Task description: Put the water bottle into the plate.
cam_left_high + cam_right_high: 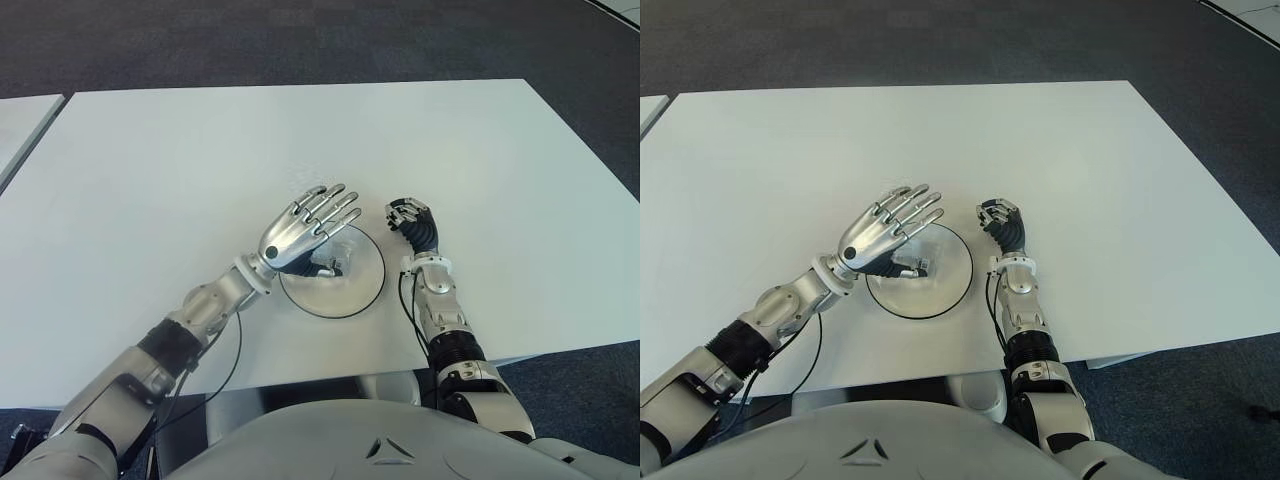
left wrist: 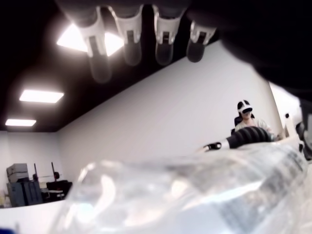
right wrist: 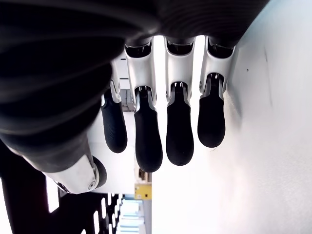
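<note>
A clear plastic water bottle (image 1: 336, 260) lies on its side in the round white plate (image 1: 366, 288) near the table's front edge. My left hand (image 1: 312, 226) hovers flat just above the bottle and the plate's left half, fingers spread and straight. In the left wrist view the bottle (image 2: 195, 195) lies close under the palm and the fingertips (image 2: 131, 44) stand off it, gripping nothing. My right hand (image 1: 409, 216) shows just right of the plate, fingers relaxed and half bent, holding nothing; its wrist view shows its own fingers (image 3: 148, 141) and part of the room.
The white table (image 1: 200, 150) spreads wide behind and to both sides of the plate. A second table's corner (image 1: 20, 120) shows at the far left, with dark carpet beyond. A person wearing a headset (image 2: 246, 117) sits far off in the left wrist view.
</note>
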Robot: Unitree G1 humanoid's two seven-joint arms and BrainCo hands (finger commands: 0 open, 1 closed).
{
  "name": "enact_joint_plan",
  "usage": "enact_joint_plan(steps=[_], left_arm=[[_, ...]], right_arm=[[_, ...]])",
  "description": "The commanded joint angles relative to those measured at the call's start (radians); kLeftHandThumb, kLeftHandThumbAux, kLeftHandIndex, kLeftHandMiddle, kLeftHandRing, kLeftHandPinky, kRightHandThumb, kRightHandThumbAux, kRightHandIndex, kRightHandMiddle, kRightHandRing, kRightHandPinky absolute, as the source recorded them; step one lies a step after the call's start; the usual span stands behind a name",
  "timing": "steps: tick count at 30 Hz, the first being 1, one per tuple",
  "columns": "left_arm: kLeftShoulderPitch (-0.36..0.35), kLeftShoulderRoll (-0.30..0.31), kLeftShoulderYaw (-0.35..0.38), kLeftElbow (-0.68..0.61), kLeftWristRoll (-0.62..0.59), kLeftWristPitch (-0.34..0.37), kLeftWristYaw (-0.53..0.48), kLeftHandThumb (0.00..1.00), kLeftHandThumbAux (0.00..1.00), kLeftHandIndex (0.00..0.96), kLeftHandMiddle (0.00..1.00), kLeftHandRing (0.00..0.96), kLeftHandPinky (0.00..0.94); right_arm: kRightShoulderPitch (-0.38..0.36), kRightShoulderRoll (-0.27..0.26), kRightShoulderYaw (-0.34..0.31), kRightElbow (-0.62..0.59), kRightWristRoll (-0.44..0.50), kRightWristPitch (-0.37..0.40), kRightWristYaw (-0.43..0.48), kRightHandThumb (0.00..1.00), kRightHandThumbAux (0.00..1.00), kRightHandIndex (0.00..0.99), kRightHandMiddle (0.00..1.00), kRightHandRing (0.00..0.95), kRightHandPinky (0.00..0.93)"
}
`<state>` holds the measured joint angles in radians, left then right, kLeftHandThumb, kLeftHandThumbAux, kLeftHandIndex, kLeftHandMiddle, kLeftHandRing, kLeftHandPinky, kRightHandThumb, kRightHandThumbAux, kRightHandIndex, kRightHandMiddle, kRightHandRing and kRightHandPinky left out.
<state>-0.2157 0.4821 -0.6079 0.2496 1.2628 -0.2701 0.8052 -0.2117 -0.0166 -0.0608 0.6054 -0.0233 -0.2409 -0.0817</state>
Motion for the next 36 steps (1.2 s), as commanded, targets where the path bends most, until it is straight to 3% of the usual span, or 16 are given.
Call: enact_joint_plan(steps=[1,7,11,16,20,25,32,36], left_arm=[[0.016,-0.038,0.018,0.054,-0.067,-0.037,0.14,0.109,0.395,0.0,0.0,0.0,0.0],[0.005,-0.053,0.007,0.116,-0.077,-0.057,0.262,0.096,0.405,0.0,0.0,0.0,0.0],[-0.029,-0.073,-0.014,0.2,-0.049,-0.073,0.436,0.097,0.404,0.0,0.0,0.0,0.0],[-0.054,-0.08,-0.034,0.254,-0.026,-0.063,0.535,0.107,0.412,0.0,0.0,0.0,0.0],[-0.093,-0.084,-0.058,0.321,0.006,-0.053,0.686,0.11,0.438,0.0,0.0,0.0,0.0],[-0.131,-0.106,-0.057,0.39,-0.039,-0.116,0.796,0.095,0.48,0.0,0.0,0.0,0.0],[-0.135,-0.132,-0.004,0.419,-0.163,-0.235,0.795,0.043,0.521,0.0,0.0,0.0,0.0],[-0.039,-0.107,0.106,0.225,-0.348,-0.275,0.622,0.014,0.529,0.0,0.0,0.0,0.0]], right_arm=[[0.048,0.01,-0.004,0.053,0.008,0.081,0.0,0.705,0.73,0.432,0.614,0.605,0.592],[0.047,0.01,-0.005,0.055,0.009,0.078,0.001,0.705,0.73,0.432,0.618,0.608,0.598],[0.051,0.008,-0.001,0.049,0.007,0.072,0.007,0.705,0.729,0.433,0.622,0.611,0.6],[0.053,0.007,-0.001,0.044,0.006,0.076,0.008,0.704,0.729,0.433,0.623,0.609,0.599],[0.054,0.006,-0.001,0.041,0.005,0.083,0.005,0.705,0.729,0.433,0.623,0.61,0.599],[0.054,0.006,-0.001,0.042,0.002,0.086,0.001,0.705,0.729,0.433,0.622,0.61,0.598],[0.054,0.006,0.001,0.04,0.0,0.086,-0.001,0.706,0.73,0.433,0.625,0.616,0.611],[0.056,0.004,0.002,0.039,0.0,0.083,0.003,0.706,0.73,0.433,0.626,0.618,0.607]])
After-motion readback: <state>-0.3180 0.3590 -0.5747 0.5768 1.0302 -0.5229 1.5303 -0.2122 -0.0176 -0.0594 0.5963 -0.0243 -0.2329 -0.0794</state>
